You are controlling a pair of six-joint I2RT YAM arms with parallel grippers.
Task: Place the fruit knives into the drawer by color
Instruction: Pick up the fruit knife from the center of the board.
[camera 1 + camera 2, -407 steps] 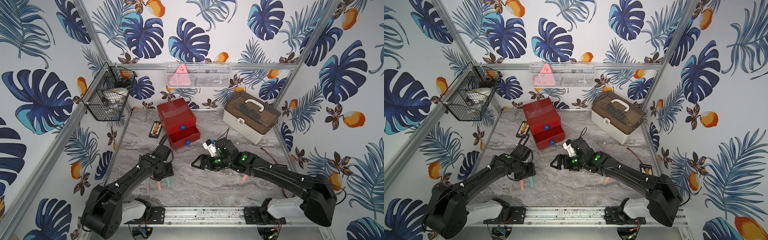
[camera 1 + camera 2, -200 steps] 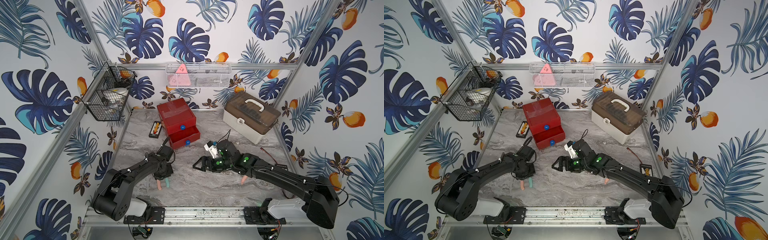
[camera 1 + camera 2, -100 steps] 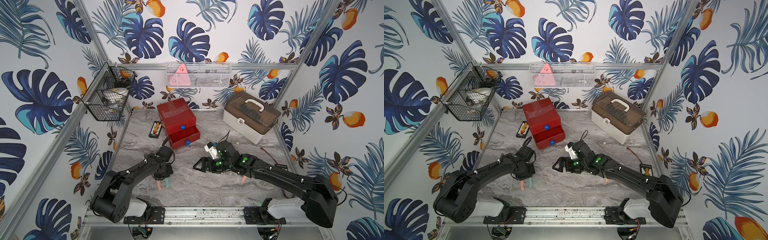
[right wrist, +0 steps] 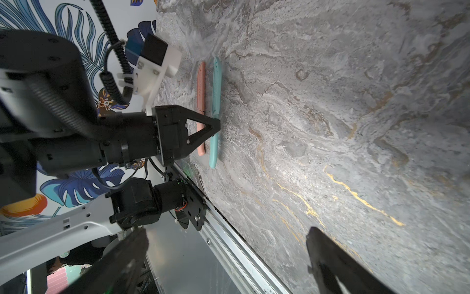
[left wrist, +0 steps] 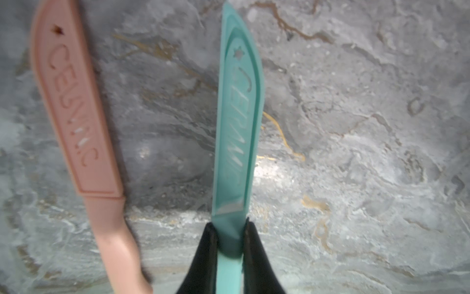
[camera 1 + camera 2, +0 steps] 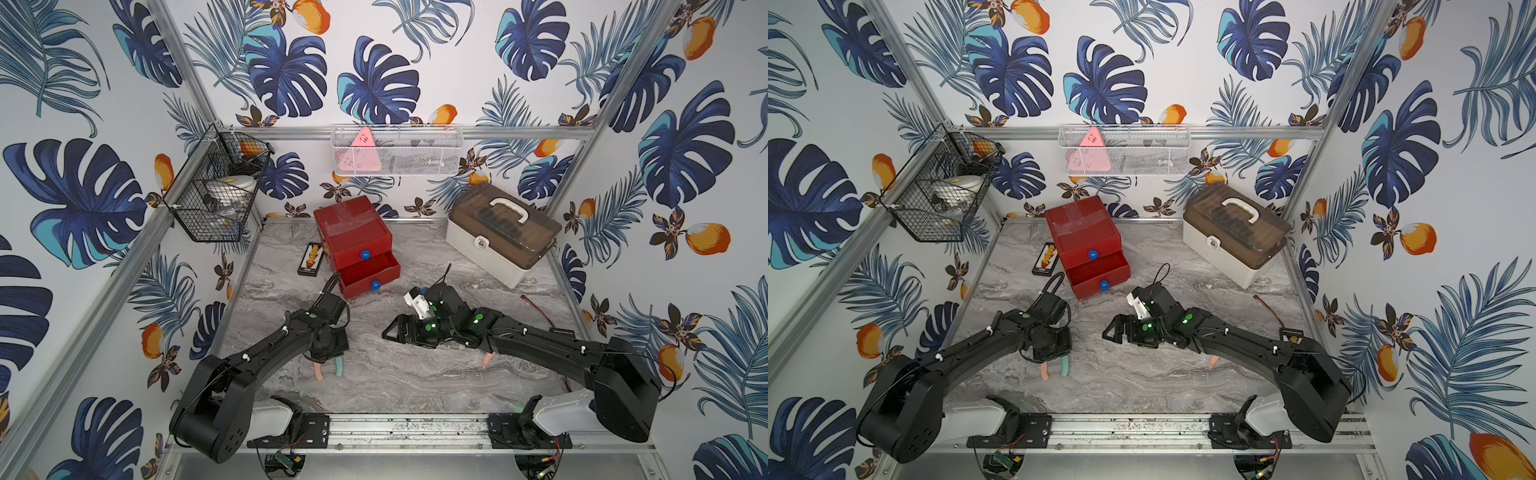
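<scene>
The left gripper (image 5: 230, 245) is pinched on a slim teal-blue plastic fruit knife (image 5: 237, 127), its two black fingers (image 5: 207, 257) pressed against the narrow neck where the blade cover meets the handle. This knife lies lengthwise near the front edge of the grey marble-patterned worktop (image 6: 415, 374), left of the middle. It seems to rest on the surface, though the views do not settle whether it is lifted clear. Just beside it and almost parallel lies a salmon-pink plastic knife (image 5: 76, 114), apart from the fingers. Both show in a top view as short coloured ends (image 6: 338, 366) poking out from under the left wrist. The right gripper (image 4: 226, 257) hangs low over the middle of the worktop with its jaws spread wide and nothing between them. A second salmon-pink knife (image 6: 486, 360) peeks out from under the right arm. The red two-drawer chest (image 6: 353, 232) with round blue knobs stands near the back edge, left of centre, with its lowest drawer (image 6: 370, 272) pulled out.
</scene>
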